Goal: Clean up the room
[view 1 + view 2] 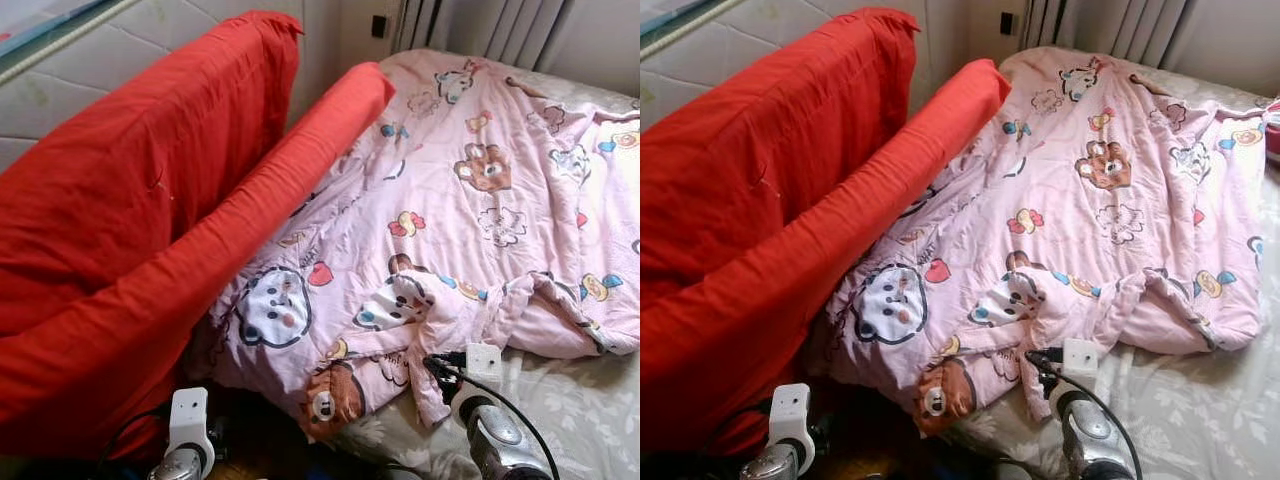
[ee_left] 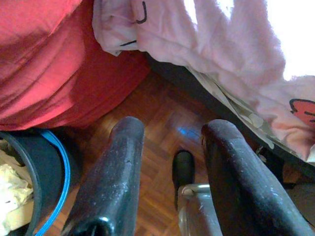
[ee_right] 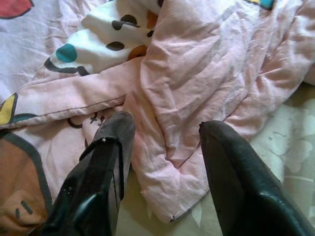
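Bed: the mattress in a pale floral sheet (image 1: 590, 410) lies bare along its near edge.
Cushions: two long red fabric cushions (image 1: 150, 230) lean at the bed's left side.
Quilt: the pink cartoon-print quilt (image 1: 470, 200) is rumpled across the bed, its corner overhanging the near-left edge.
Right gripper (image 3: 162, 162): fingers wide, straddling the quilt's folded hem.
Left gripper (image 2: 170, 167): fingers wide, above the wooden parquet floor (image 2: 157, 123) beside the bed.

pink quilt (image 1: 470, 200) soft matt cloth; floor (image 2: 162, 123) glossy wood parquet; red cover (image 1: 130, 200) matt cloth.
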`<state>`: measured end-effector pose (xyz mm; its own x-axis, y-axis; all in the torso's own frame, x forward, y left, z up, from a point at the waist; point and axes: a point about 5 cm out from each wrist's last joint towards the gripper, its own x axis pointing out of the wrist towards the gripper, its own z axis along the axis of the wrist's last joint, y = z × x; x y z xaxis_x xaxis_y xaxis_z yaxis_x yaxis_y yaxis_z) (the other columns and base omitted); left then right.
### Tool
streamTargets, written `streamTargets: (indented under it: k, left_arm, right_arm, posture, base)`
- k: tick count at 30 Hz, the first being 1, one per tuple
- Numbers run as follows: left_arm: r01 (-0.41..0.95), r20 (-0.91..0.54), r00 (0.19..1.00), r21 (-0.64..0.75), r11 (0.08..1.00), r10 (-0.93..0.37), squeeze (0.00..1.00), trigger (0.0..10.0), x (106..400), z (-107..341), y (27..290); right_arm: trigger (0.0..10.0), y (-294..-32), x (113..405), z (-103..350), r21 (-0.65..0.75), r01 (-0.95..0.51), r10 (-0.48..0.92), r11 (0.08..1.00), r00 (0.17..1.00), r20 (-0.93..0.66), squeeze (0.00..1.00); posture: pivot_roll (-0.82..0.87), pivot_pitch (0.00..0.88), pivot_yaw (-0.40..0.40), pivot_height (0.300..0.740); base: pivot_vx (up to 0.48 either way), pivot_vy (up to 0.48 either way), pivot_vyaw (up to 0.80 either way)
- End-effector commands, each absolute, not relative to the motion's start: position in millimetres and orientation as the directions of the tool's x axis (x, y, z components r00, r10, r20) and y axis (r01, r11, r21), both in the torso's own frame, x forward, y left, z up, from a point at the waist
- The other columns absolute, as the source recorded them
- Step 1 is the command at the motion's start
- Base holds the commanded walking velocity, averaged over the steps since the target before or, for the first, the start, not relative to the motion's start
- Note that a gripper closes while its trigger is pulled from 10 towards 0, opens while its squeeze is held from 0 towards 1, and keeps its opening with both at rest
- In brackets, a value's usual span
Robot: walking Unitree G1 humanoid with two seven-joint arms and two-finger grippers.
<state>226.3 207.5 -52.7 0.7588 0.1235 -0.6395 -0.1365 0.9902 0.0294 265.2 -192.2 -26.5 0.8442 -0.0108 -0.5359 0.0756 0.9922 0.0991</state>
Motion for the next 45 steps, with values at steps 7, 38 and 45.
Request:
streamTargets:
  k: [7,38,45]
  left_arm:
    - [-0.135,-0.676,0.727,0.035,0.990,0.123,0.00,10.0,215,-60,209]
    - [-0.127,-0.657,0.745,0.038,0.991,0.120,0.00,10.0,216,-59,208]
    - [-0.122,-0.669,0.734,0.043,0.992,0.119,0.00,10.0,212,-61,208]
  right_arm:
    - [10.0,-171,253,-39,0.121,0.081,0.003,0.989,0.817,-0.577,0.00]
    - [10.0,-168,251,-40,0.109,0.110,-0.032,0.988,0.832,-0.554,0.00]
    - [10.0,-170,262,-30,0.131,0.140,-0.054,0.981,0.857,-0.513,0.00]
  posture:
    - [0.00,0.223,0.013,0.740]
    - [0.01,0.239,0.021,0.642]
    - [0.01,0.246,0.028,0.642]
  base:
    - [0.000,0.000,0.00]
    - [0.000,0.000,0.00]
    - [0.000,0.000,0.00]
